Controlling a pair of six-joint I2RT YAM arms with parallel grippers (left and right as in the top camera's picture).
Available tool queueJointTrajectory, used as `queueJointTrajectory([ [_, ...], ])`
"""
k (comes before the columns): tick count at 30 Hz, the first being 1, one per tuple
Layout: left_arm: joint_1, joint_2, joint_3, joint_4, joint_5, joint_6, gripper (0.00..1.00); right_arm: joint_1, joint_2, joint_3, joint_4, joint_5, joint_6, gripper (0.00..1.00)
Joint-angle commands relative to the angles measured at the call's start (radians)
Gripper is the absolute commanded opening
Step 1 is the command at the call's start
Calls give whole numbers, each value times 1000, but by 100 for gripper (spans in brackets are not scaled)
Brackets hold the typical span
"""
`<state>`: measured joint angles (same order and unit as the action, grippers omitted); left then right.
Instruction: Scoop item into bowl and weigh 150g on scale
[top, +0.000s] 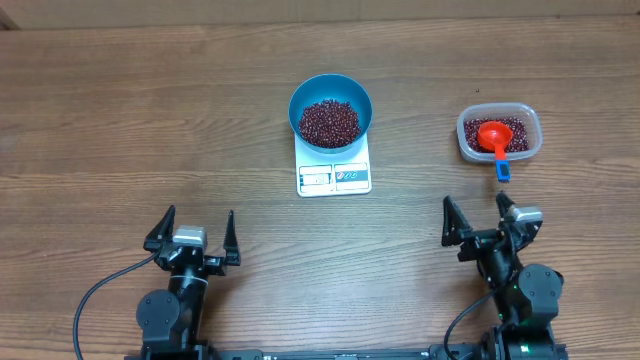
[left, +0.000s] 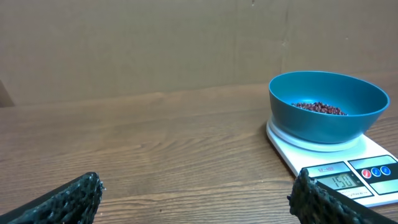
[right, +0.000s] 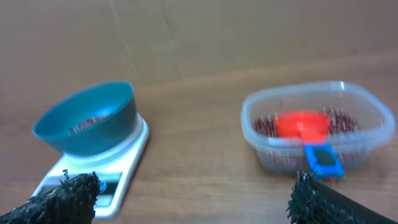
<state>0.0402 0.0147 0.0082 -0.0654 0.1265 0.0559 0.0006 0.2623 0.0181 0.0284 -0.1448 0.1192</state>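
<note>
left claw (top: 200, 215) jaws apart | round bowl (top: 298, 100) | flat white scale (top: 334, 178)

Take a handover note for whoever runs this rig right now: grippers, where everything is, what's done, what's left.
Grippers: the left gripper and right gripper are both open, empty and clear of everything.
The bowl sits on the scale with beans in it.
The red scoop lies in the clear tub on more beans, to the right.
Done: the display reads 150.
Left: nothing apparent; just confirm the reading.
</note>
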Motion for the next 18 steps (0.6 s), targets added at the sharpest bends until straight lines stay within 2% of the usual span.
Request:
queueJointTrajectory([
  [1,6,-10,-3,-3,-6,12,100,5,-53,-10,-52,32,8,100],
  [3,6,-10,-3,-4,-6,12,100,5,-99,-10,-105,40,8,100],
  [12,6,-10,-3,-4,-6,12,100,5,-256,-10,-106,55,-19,100],
  [15,6,-10,-3,-3,-6,12,100,5,-260,-10,-106,64,-27,100],
  [18,6,-10,-3,-3,-6,12,100,5,-260,-10,-106,48,-95,100],
])
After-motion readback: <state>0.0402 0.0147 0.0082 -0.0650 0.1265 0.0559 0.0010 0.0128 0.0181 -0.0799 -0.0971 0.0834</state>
